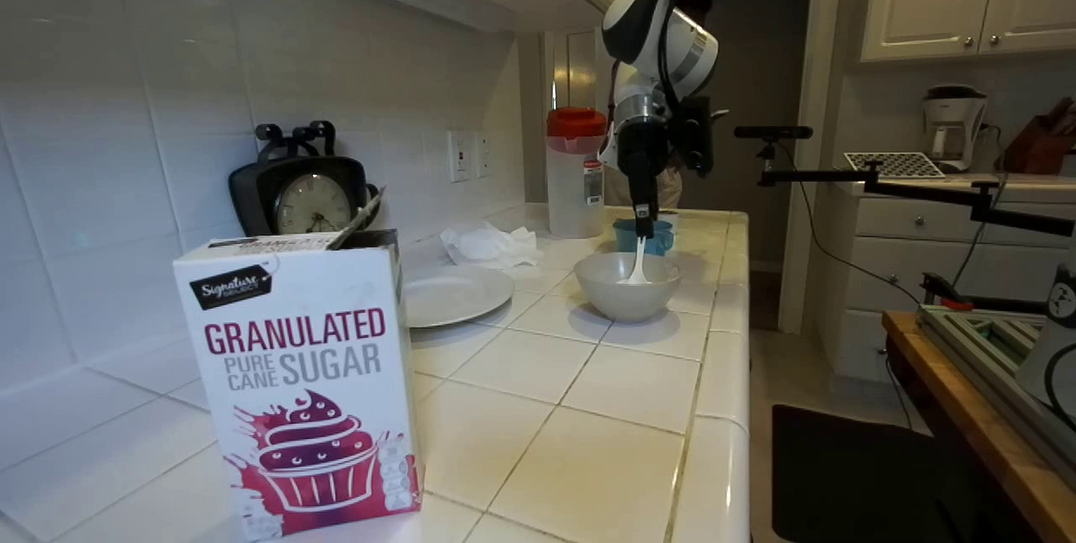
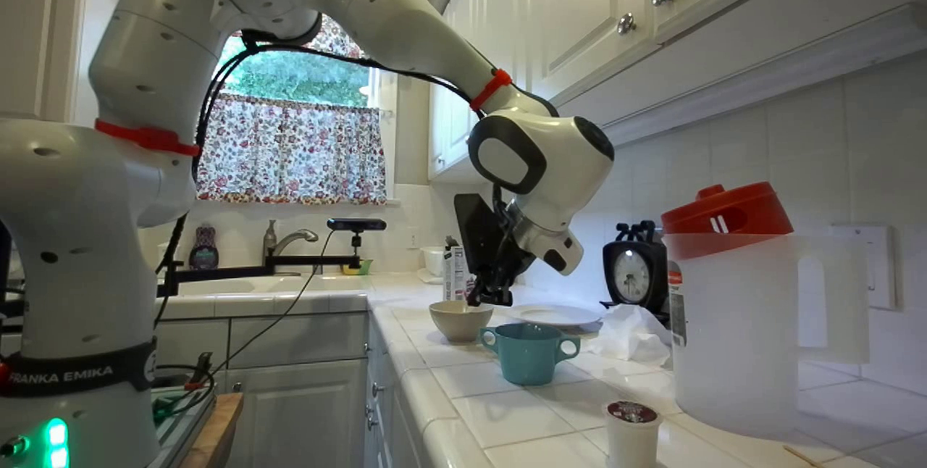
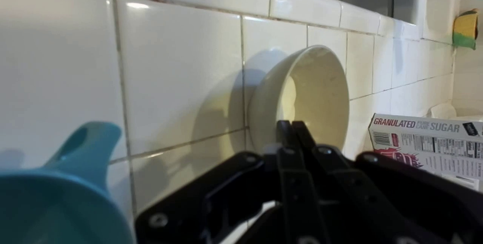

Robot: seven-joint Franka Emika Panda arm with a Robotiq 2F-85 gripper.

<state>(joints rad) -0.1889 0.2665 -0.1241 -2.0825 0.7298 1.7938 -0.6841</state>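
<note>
readable stuff: front of the sugar box [image 1: 298,383] says GRANULATED in maroon caps, PURE CANE SUGAR in grey right under it; black tag [image 1: 231,285] at that face's top left reads Signature SELECT; wrist view shows GRANULATED PURE CANE SUGAR on the box again, plus a barcode [image 3: 382,138] and rows of fine print [image 3: 426,142] too small to make out; black band [image 2: 80,372] around the robot base [image 2: 80,272] says FRANKA EMIKA in white caps; not legible at this res: clock face [image 1: 314,202] numerals, label [image 2: 677,306] on the red-lidded pitcher [image 2: 731,330], print on the dark red lid [image 2: 631,412] of the small white cup [image 2: 631,445]
</note>
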